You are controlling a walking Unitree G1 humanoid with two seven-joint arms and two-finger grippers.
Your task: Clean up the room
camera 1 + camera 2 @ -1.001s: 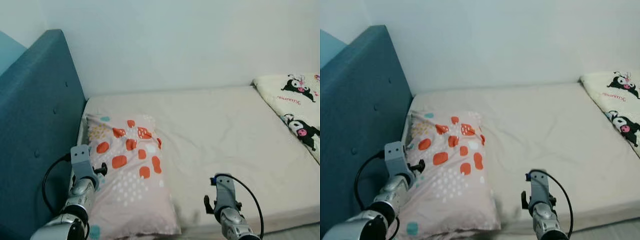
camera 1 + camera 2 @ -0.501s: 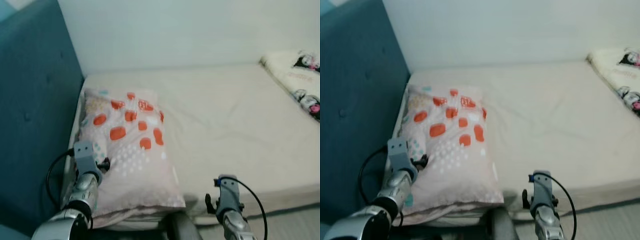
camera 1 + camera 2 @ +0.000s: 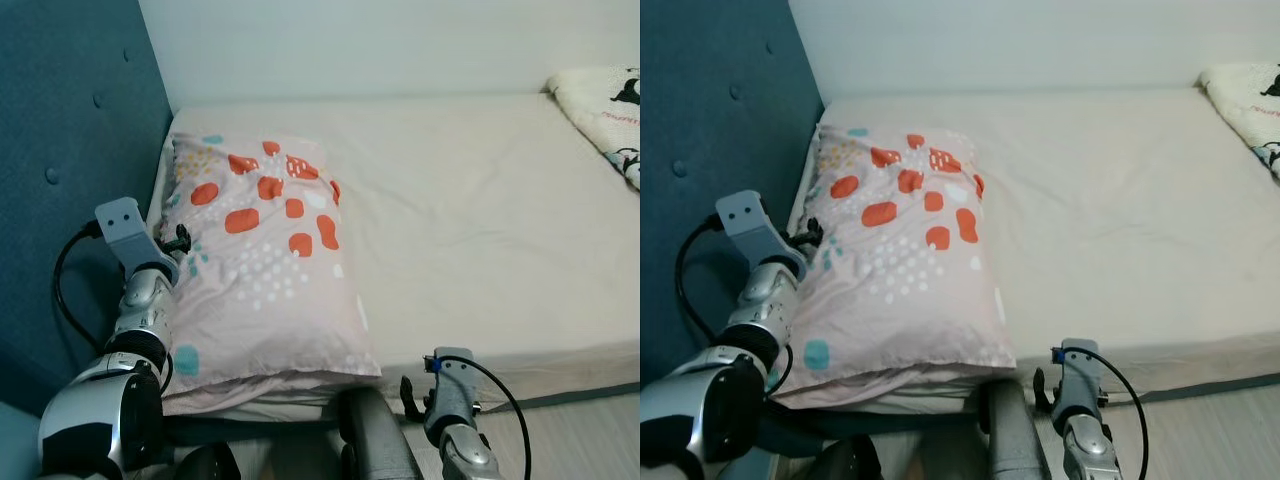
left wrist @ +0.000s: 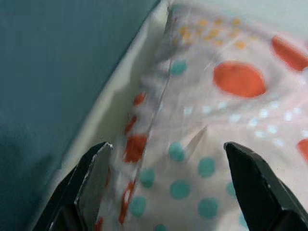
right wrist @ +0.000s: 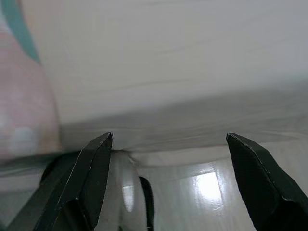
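Your spotted pillow (image 3: 262,262) lies at the bed's (image 3: 480,220) head end, tight against the blue headboard (image 3: 70,150), its near end overhanging the front edge. Your left gripper (image 4: 166,187) hovers wide open over the pillow's headboard-side seam, apparently placed to pinch that edge. Your right gripper (image 5: 166,185), also wide and empty, hangs low facing the bed's front edge. A cartoon-print blanket (image 3: 610,110) occupies the far right corner.

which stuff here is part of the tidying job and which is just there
Part of the job:
- spotted pillow, on the mattress by the headboard
- left tool, open, at the pillow's edge
- cartoon-print blanket, far corner of the bed

Just there:
- mattress
- blue headboard
- right tool, open, low by the bed's edge
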